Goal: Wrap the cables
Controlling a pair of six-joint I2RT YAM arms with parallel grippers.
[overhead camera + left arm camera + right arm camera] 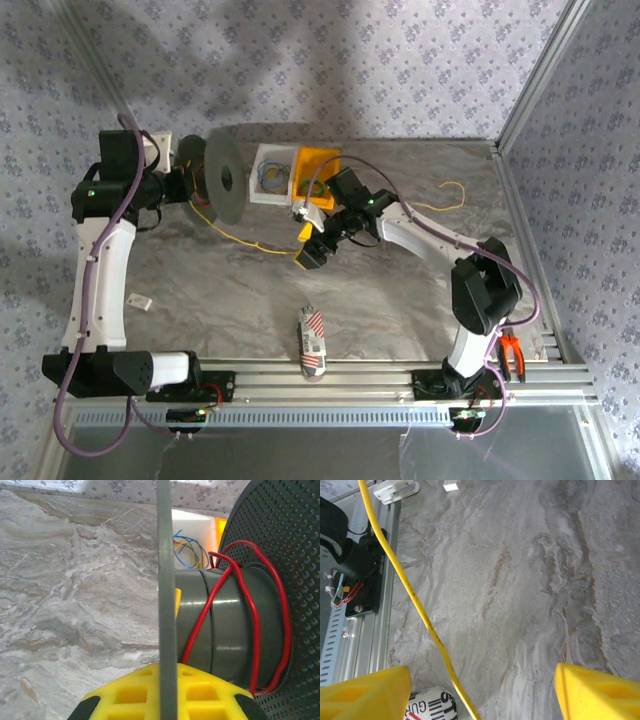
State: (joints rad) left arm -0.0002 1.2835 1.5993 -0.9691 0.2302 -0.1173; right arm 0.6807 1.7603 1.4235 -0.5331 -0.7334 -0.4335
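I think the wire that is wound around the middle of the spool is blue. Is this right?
Not quite. The wire wound around the middle of the spool is red, not blue, as the left wrist view shows. The blue wires lie farther back, in the white box.

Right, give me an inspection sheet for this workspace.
Surface: grey marbled table.
Job's things: yellow wire runs from spool to right gripper; red wire on spool hub.
Clutter: white box, yellow bin, packet, pliers.
Grippers: left gripper shut on spool flange; right gripper open, yellow wire between its fingers.
Cables: purple cables along both arms.
Surroundings: patterned walls, aluminium rail.
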